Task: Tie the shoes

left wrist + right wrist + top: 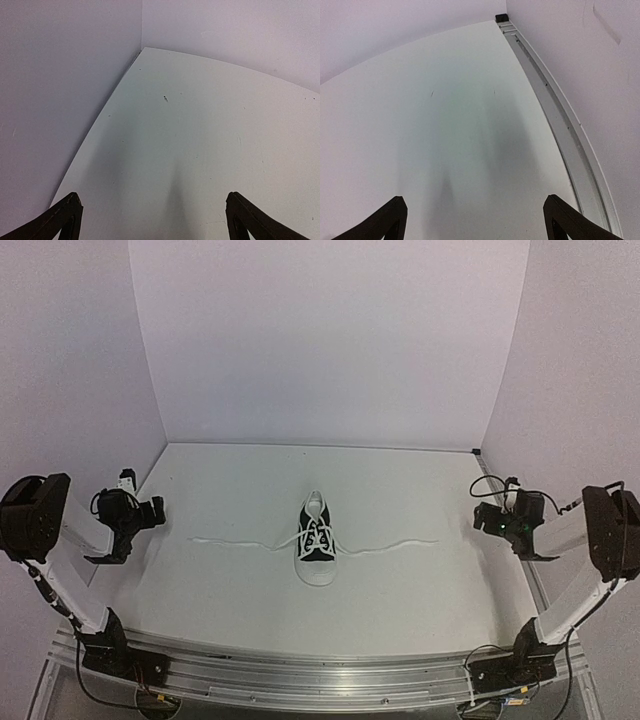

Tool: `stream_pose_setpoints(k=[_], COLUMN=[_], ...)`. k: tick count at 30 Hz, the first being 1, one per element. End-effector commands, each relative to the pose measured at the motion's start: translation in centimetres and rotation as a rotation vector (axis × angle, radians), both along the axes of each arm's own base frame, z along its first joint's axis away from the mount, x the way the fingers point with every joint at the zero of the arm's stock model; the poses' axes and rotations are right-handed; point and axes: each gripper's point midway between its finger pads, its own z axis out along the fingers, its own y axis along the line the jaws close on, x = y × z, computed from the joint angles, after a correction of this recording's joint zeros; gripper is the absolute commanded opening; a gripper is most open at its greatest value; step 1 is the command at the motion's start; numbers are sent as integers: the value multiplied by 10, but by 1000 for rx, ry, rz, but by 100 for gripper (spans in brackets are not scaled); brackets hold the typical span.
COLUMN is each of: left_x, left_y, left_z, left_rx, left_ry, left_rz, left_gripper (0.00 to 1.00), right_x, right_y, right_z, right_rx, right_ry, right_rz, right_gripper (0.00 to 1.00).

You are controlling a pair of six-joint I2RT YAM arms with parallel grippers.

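One small black sneaker (pixel 316 540) with a white toe cap stands in the middle of the table, toe toward me. Its white laces are untied: one lace (pixel 235 541) trails out to the left, the other lace (pixel 395 546) to the right, both flat on the table. My left gripper (pixel 118 558) hovers at the table's left edge, open and holding nothing, well away from the left lace end. At the right edge my right gripper (pixel 492 512) is open and holds nothing too. Neither wrist view shows the shoe, only bare table between wide-spread fingers (pixel 65 220) (pixel 565 220).
White walls enclose the table on the left, back and right. A metal rail (pixel 555 110) runs along the right edge, ending in a small black block (pixel 501 17) at the back corner. An aluminium rail (pixel 320 675) carries both arm bases at the near edge.
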Motion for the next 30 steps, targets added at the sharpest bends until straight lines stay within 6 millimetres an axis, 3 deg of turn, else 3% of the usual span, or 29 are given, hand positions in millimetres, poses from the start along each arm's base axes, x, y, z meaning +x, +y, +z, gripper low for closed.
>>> stream_pose_setpoints(k=[1,5,8,11,14,15,18,19,22,26,30], left_x=[8,7,6,10,22,19,1,-10,-50,-80,-80], left_y=[4,2,-8,-16,-25,-37,-102,-123,-183,-225,-259], left_z=[11,11,19,40,83,86,98,88,55,28,12], left_rx=[1,1,6,-5,-113,-155,-237,-222,-46,179,412], left_ry=[-31,-25,-28,12,53,89,189,265,438,562,542], left_rz=[20,7,-58,-106,-128,-187,-480,-538,-753,-970,-1171], left_gripper=[100,100,100,100,98,94,84,81,80,88,91], right_x=[6,8,3,-1,-11,-13,-32,-36,-48,-59,-51], right_y=[-16,-9,5,36,77,89,111,118,154,187,201], right_z=[43,63,60,63,66,67,58,57,49,30,23], right_rx=[33,204,319,358,337,345,388,389,338,329,289], right_ry=[8,49,169,275,398,426,558,590,678,803,805], right_rz=[-128,-184,-216,-202,-174,-171,-242,-260,-244,-249,-245], right_gripper=[95,90,85,82,78,75,58,53,51,54,59])
